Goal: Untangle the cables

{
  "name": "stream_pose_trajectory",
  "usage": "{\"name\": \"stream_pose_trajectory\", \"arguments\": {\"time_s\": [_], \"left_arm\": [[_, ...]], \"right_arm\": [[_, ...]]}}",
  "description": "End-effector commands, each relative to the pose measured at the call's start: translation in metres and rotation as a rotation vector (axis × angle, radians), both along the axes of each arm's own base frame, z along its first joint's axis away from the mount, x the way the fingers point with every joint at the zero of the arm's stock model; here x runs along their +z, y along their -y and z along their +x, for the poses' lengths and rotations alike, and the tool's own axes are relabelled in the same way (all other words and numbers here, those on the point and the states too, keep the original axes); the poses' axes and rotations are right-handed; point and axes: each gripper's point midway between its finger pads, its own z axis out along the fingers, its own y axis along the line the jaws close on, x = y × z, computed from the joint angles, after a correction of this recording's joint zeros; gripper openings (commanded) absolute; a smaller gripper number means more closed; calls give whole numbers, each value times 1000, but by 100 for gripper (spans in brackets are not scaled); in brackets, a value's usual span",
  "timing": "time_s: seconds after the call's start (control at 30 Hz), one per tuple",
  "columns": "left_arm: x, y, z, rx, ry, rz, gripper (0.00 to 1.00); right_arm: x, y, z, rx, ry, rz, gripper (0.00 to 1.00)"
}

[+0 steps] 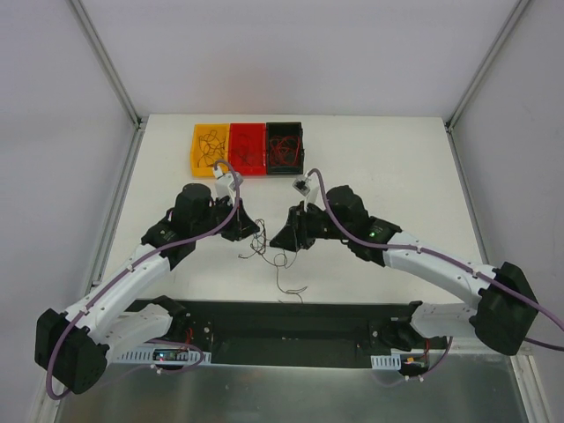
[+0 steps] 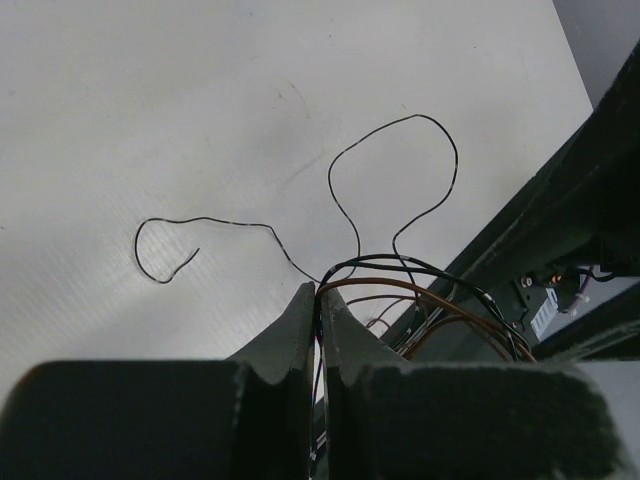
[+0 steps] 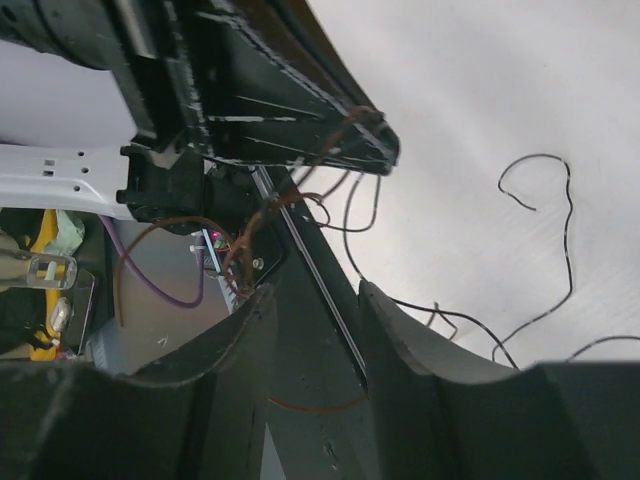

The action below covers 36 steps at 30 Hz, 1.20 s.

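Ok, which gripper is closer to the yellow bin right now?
Left. The left gripper sits toward the bases from the yellow bin, slightly to its right; the right gripper is farther right, in front of the black bin.

The right gripper (image 3: 318, 335) is holding its jaws apart at the bottom of the frame, and one thin brown wire of the cables (image 3: 262, 215) is sagging across the gap between them. Above, the left gripper (image 3: 385, 150) is reaching in from the upper left with its jaws pressed together, and brown wires are looping around its tip and trailing down beside a purple arm cable (image 3: 150, 285). To the right, black wires are lying in loose curls on the white table (image 3: 500, 70).
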Motion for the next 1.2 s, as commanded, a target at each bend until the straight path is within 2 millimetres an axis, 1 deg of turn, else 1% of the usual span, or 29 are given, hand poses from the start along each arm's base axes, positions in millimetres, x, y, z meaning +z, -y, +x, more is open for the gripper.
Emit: {"name": "stream_pose_trajectory", "arguments": {"time_s": [0.0, 0.13, 0.37, 0.43, 0.63, 0.67, 0.77, 0.97, 1.07, 1.17], "left_arm": [[16, 5, 2, -19, 25, -35, 0], [18, 5, 2, -22, 37, -30, 0], [16, 5, 3, -22, 31, -25, 0], [14, 4, 3, -17, 31, -20, 0], [15, 4, 3, -18, 31, -21, 0], [14, 4, 4, -18, 28, -20, 0], [13, 4, 5, -15, 28, -15, 0], [11, 3, 4, -19, 28, -11, 0], [13, 4, 3, -22, 26, -19, 0], [13, 4, 2, -21, 24, -22, 0]], "right_arm": [[42, -24, 2, 32, 154, 101, 40], [41, -32, -5, 40, 194, 91, 37], [37, -34, -5, 20, 220, 65, 38], [39, -32, -6, 16, 229, 65, 39], [30, -23, -10, 14, 253, 38, 46], [31, -22, -9, 13, 253, 39, 47], [38, -24, -17, 43, 265, 57, 47], [33, -13, -19, 16, 268, 40, 48], [30, -20, -16, 7, 257, 42, 48], [28, -33, -13, 23, 238, 38, 46]]}}
